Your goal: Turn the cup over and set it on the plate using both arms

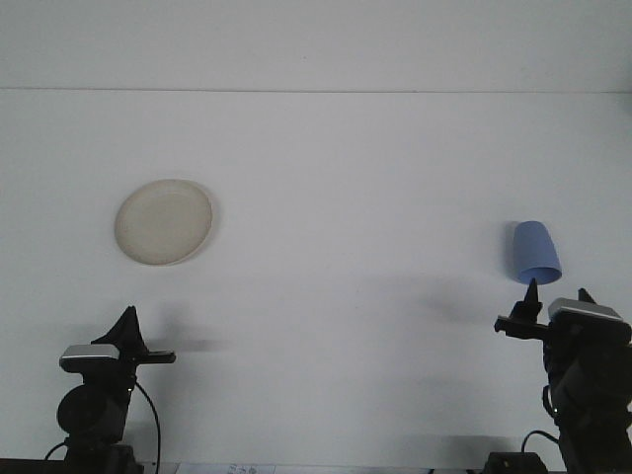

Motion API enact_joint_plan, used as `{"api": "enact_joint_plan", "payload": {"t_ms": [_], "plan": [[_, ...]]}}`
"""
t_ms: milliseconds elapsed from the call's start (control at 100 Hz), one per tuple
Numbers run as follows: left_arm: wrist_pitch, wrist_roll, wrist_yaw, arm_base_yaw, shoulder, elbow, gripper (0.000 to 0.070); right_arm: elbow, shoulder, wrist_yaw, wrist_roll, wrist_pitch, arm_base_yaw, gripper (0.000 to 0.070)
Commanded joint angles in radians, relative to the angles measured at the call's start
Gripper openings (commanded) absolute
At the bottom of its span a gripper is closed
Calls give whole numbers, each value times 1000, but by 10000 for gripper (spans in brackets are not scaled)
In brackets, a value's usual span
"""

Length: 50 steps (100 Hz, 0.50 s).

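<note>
A light blue cup [535, 253] rests on the white table [346, 197] at the right, its wide end toward me and its narrow end farther away. A cream plate [163, 221] lies flat at the left, with nothing on it. My right gripper [558, 294] is open, its two dark fingertips just in front of the cup's wide end and slightly to its right; I cannot tell whether they touch it. My left gripper [128, 316] is shut, low at the near left edge, well in front of the plate.
The table's far edge meets a white wall [316, 44] at the back. Cables hang from the left arm's base [94, 415] at the bottom edge.
</note>
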Motion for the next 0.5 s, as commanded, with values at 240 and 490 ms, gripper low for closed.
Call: {"api": "enact_joint_plan", "payload": {"t_ms": [240, 490], "plan": [[15, -6, -3, -1, -2, -19, 14, 6, 274, 22, -172, 36, -142, 479], [15, -6, -3, -1, -2, -19, 14, -28, 460, -175, -214, 142, -340, 476]]}}
